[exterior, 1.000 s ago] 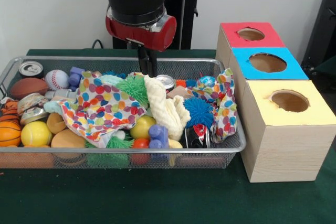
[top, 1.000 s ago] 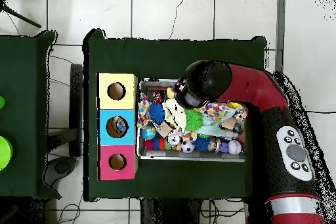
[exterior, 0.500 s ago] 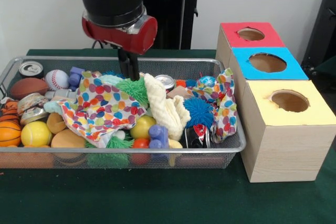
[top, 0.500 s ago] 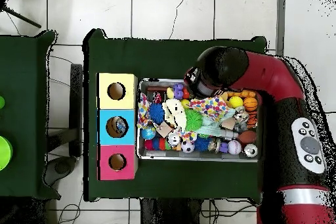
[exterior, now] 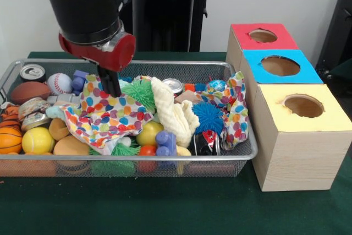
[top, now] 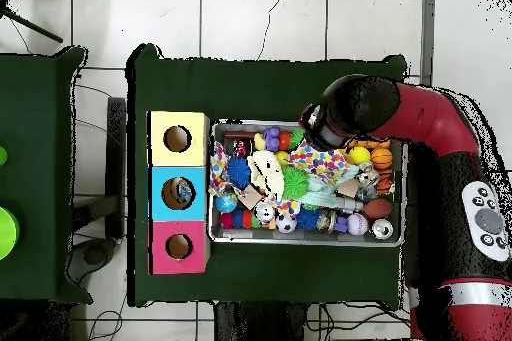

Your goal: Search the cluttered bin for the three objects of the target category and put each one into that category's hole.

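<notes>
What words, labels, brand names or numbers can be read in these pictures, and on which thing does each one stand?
No text can be read in either view.
The crushed red and black can at the front of the cluttered bin has white marks, too blurred to read.
The polka-dot cloth bears only coloured dots, no letters.
The arm's button panel shows round controls, with no legible signs.

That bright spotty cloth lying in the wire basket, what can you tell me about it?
The spotty cloth is a thin, soft-looking white fabric printed with dots in red, orange, yellow, green, blue and purple. It lies crumpled and draped over the toys in the left-middle of the wire basket, hiding whatever is beneath. A green spiky ball sits at its upper right edge and a cream towel lies beside it. The robot's gripper reaches down to its top edge, seemingly touching it. A second cloth of the same print lies bunched at the basket's right end.
</notes>
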Controlling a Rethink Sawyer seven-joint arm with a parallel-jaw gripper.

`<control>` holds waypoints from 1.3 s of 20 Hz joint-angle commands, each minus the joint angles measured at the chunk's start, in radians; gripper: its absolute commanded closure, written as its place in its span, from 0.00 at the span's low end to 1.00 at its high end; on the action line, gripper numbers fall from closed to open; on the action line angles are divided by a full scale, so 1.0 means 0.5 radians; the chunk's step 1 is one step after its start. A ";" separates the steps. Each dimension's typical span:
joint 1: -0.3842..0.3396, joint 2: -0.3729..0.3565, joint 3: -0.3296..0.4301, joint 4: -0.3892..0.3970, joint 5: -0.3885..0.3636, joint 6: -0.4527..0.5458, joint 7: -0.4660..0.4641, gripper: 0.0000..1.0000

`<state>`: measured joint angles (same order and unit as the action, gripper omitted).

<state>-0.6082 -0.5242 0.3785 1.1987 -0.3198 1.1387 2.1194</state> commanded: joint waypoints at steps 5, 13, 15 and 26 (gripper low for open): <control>-0.084 0.061 0.171 0.175 -0.172 -0.177 -0.594 0.00; -0.086 0.058 0.182 0.236 -0.198 -0.162 -0.554 0.00; -0.091 0.059 0.186 0.271 -0.198 -0.185 -0.531 0.00; -0.114 0.103 0.173 0.479 -0.211 -0.482 -0.383 0.00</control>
<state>-0.6434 -0.5100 0.4134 1.3147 -0.3727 0.9778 2.1194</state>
